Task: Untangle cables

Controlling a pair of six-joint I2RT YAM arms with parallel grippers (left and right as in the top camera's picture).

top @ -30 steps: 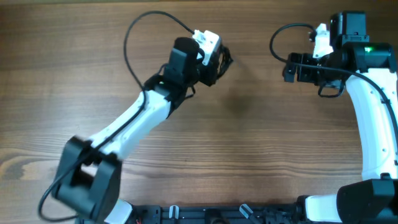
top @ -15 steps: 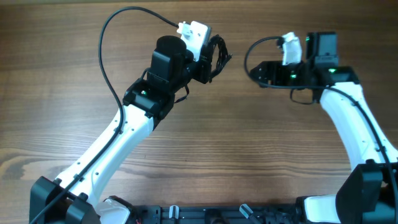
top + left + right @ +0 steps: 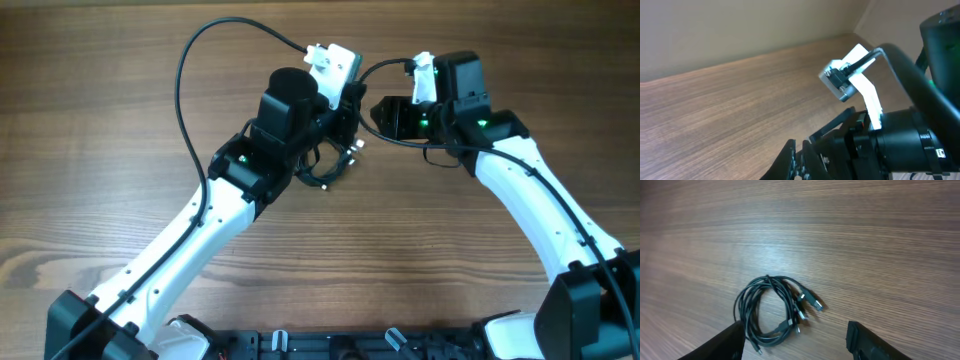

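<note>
The cables (image 3: 325, 166) are a small coil of thin black cords with plug ends, lying flat on the wooden table. They show in the right wrist view (image 3: 771, 309) with the plugs pointing right. My left gripper (image 3: 347, 108) hovers just beyond the coil; in the left wrist view its fingers (image 3: 797, 159) are pressed close together with nothing seen between them. My right gripper (image 3: 380, 115) faces it from the right, almost touching it. Its fingers (image 3: 797, 342) are spread wide and empty, to the right of the coil and beyond it.
The right arm's black wrist (image 3: 905, 140) and white camera mount (image 3: 852, 75) fill the right of the left wrist view, very close to my left gripper. Thick black arm wires (image 3: 195, 80) loop over the table at the back. Bare wood table (image 3: 480, 270) surrounds the arms.
The coil, held up at my left gripper before, now lies on the table beneath it. My right gripper has moved left until it is beside my left gripper.
</note>
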